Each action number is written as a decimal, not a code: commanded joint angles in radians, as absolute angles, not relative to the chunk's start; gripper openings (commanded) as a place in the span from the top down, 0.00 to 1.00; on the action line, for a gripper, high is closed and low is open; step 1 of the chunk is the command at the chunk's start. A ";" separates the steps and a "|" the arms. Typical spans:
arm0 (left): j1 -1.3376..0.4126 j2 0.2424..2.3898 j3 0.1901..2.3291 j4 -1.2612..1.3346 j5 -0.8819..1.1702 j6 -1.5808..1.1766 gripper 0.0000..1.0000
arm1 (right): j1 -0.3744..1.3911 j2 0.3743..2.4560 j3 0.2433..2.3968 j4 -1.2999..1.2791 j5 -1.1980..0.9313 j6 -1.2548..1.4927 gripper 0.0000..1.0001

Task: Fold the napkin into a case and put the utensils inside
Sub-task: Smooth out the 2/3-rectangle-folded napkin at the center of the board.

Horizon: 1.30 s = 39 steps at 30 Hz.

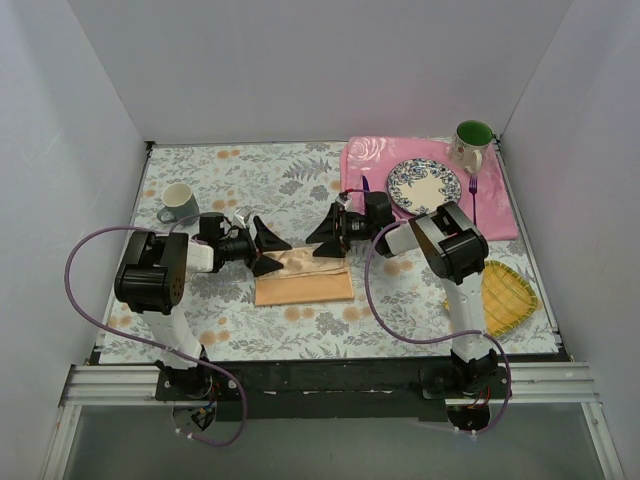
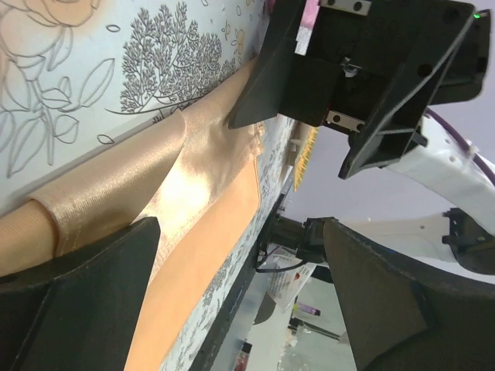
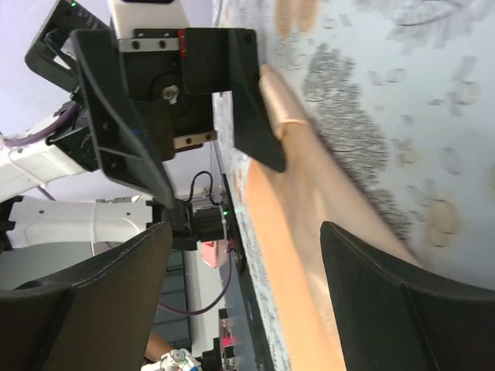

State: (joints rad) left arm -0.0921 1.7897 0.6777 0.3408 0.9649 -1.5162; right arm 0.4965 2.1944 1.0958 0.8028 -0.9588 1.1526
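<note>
- Top view: the napkin (image 1: pixel 303 278) lies mid-table as a folded peach strip, with a puckered ridge along its far edge.
- The left gripper (image 1: pixel 271 248) and right gripper (image 1: pixel 322 238) face each other across that ridge, one at each end. Both are low to the table, and both sets of jaws are wide and hold nothing.
- This mirrored setup looks meant to lift both ends of the edge at once, so the next fold lands straight.
- The fork (image 1: pixel 473 189) waits on the pink placemat (image 1: pixel 365 160) beside the plate (image 1: pixel 424 185). The knife (image 1: pixel 366 184) is on the plate's other side, partly hidden by the right arm. Neither is in the cloth, so the case seems unfinished.
- Left wrist view: the left gripper (image 2: pixel 240 232) straddles the napkin (image 2: pixel 201 178). One finger is beside a rolled fold, but the jaws stay spread rather than pinching.
- Opposite, one finger of the right gripper (image 2: pixel 298 143) points down at the cloth's edge. Whether it touches is unclear.
- Right wrist view: the right gripper (image 3: pixel 246 232) is equally wide over the napkin (image 3: pixel 309 201), which runs lengthwise between its fingers.
- The left gripper (image 3: pixel 220 178) stands ahead with one finger against the raised fold, probably to steady it.
</note>
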 commanded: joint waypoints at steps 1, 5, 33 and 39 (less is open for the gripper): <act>-0.043 1.874 0.649 0.316 0.942 -1.447 0.10 | 0.482 2.261 1.083 0.767 -0.951 1.076 0.15; -0.009 1.899 0.650 0.311 0.951 -1.414 0.10 | 0.468 2.264 1.072 0.750 -0.956 1.057 0.15; -0.253 1.042 0.757 -0.508 0.689 -0.030 0.61 | 0.552 1.985 1.318 -0.046 -0.936 0.270 0.91; -0.426 0.965 0.551 -0.374 0.499 0.130 0.68 | 0.584 2.043 1.356 -0.098 -0.910 0.207 0.99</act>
